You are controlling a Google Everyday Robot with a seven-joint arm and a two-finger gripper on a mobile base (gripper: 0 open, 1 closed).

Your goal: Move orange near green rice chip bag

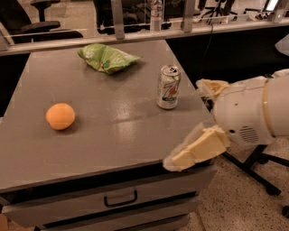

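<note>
1. The counter [113, 149] as I see it from the front and slightly above: a grey matte top with a soft patch of reflected light near its middle.
2. The drawer [63, 210] sits under the counter's front edge, grey, with a dark bar handle [119, 198].
3. The floor [235, 203] at lower right is pale and speckled.
4. A chair base [259, 173] with dark legs and castors stands on the floor, right of the counter.
5. A dark office chair [43, 18] stands at upper left, beyond the counter.
6. A light ledge [216, 27] runs along the far side, with upright metal posts [117, 18], a clear bottle [156, 13] and a dark panel [226, 54] beneath.
7. My hand [185, 124] hangs at the counter's right front corner, fingers spread.
</note>
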